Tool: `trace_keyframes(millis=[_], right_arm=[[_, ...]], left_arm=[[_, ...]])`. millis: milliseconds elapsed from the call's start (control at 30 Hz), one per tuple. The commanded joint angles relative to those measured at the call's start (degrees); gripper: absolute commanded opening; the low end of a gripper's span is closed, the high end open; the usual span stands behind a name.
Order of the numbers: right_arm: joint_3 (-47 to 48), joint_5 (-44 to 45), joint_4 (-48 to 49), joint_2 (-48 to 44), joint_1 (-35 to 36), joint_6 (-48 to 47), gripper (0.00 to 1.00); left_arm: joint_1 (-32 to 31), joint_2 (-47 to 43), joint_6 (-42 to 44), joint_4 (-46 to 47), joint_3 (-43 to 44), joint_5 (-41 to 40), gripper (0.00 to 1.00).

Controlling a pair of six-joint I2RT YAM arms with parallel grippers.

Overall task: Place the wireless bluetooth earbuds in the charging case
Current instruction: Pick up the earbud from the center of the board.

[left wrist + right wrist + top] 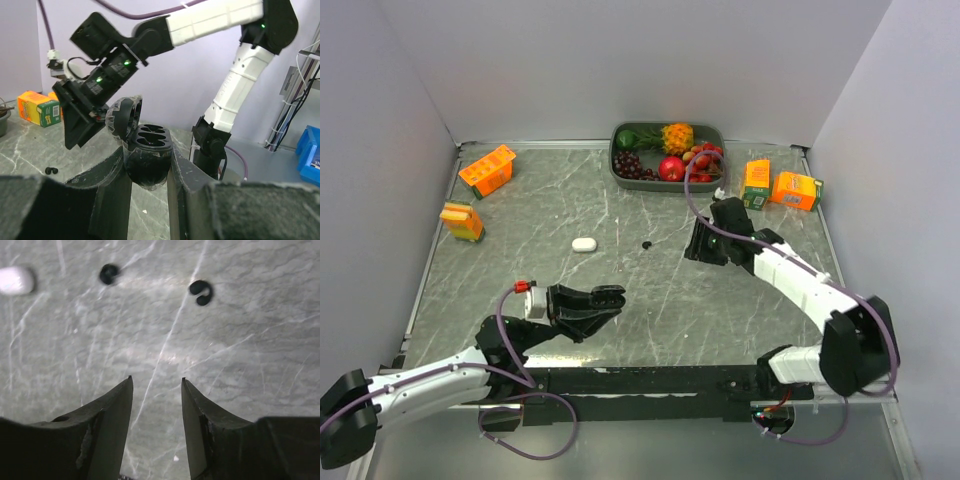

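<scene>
My left hand (148,167) clamps the open charging case (150,137), wells facing up; my right hand (156,390), half-spread and empty, hovers near black earbuds (201,291).

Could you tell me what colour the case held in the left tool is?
The case is black; the left wrist view shows it best.
</scene>
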Motion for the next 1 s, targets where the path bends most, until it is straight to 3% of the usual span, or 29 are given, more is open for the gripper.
trace_keyframes(millis=[0,233,467,967], right_arm=[[3.9,3.9,5.1,6.0,-1.4,2.0,0.47],[8.0,8.5,6.8,16.4,-4.6,-1.7,0.45],[9.6,8.2,7.4,21.1,-5.0,-3.1,0.36],[14.6,7.7,6.5,29.0,-5.4,-4.9,0.37]], left_arm=[[-0.5,-2.0,0.7,-0.9,1.3,-0.7,0.01],[-2.4,-8.4,1.8,-7.5,1.0,-5.1,0.01],[-4.0,-9.9,3.2,-9.2,0.9,-7.8,0.01],[-4.2,-9.5,2.6,-10.5,1.3,-7.9,0.01]])
